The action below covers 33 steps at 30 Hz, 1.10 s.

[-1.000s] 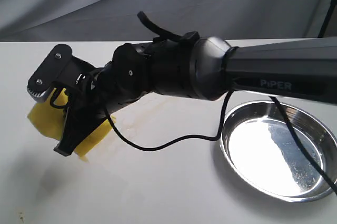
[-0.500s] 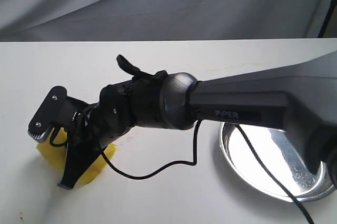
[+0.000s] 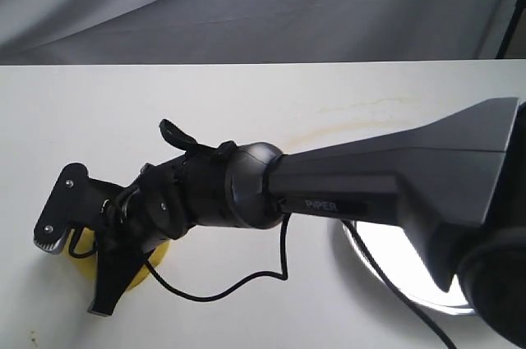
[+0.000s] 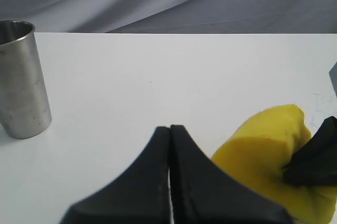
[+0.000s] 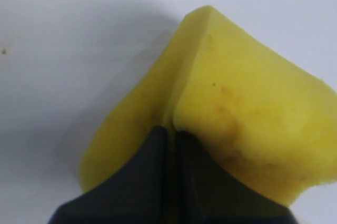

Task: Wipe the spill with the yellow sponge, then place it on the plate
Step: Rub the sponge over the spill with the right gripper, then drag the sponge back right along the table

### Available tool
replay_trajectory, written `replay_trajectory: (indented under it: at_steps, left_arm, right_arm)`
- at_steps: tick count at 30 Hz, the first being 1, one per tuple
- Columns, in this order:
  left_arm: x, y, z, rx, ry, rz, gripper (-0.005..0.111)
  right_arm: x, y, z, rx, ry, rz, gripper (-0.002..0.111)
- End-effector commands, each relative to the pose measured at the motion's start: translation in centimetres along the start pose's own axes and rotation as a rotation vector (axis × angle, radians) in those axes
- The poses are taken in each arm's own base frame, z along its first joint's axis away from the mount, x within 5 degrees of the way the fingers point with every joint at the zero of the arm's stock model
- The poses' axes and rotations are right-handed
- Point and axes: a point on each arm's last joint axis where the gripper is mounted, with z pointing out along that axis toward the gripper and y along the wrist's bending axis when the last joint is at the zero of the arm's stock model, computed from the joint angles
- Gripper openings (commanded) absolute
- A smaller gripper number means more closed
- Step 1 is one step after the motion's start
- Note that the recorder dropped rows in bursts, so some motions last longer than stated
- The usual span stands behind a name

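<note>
My right gripper [image 3: 105, 287] reaches across to the near left of the table and is shut on the yellow sponge [image 3: 153, 262], pinching a deep crease into the foam [image 5: 237, 103]. The sponge is pressed against the white tabletop and shows brownish marks on its top face. The right wrist view has the jaws [image 5: 171, 132] closed into the fold. My left gripper [image 4: 169, 128] is shut with nothing in it, just beside the sponge [image 4: 266, 145]. The plate [image 3: 393, 272] lies at the near right, mostly hidden by the right arm. The spill shows as a faint brownish smear behind the right arm.
A stainless-steel cup [image 4: 21, 79] stands upright on the table, off to the side of the left gripper. Faint pale brownish streaks [image 3: 353, 123] mark the tabletop behind the right arm. A grey cloth backdrop hangs past the far table edge.
The right arm has moved down, pressing the gripped sponge onto the table. It now covers more of the plate. The grip has stayed shut.
</note>
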Motion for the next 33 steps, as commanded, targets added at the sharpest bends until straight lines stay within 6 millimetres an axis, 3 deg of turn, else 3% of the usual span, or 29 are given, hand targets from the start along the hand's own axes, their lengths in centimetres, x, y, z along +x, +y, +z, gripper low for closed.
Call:
replay_trajectory:
  at_steps: [1, 8, 23, 33]
  left_arm:
    - [0.0, 0.0, 0.0, 0.0, -0.012, 0.0, 0.0]
    - [0.0, 0.0, 0.0, 0.0, -0.012, 0.0, 0.0]
    - [0.0, 0.0, 0.0, 0.0, -0.012, 0.0, 0.0]
    - [0.0, 0.0, 0.0, 0.0, -0.012, 0.0, 0.0]
  right_arm:
    - [2.2, 0.8, 2.0, -0.039, 0.091, -0.047, 0.0]
    - [3.3, -1.1, 1.7, -0.027, 0.118, 0.059, 0.0]
    - [10.1, -9.2, -0.5, -0.008, 0.264, 0.318, 0.0]
    - [12.9, -14.0, -4.4, 0.054, 0.267, 0.437, 0.0]
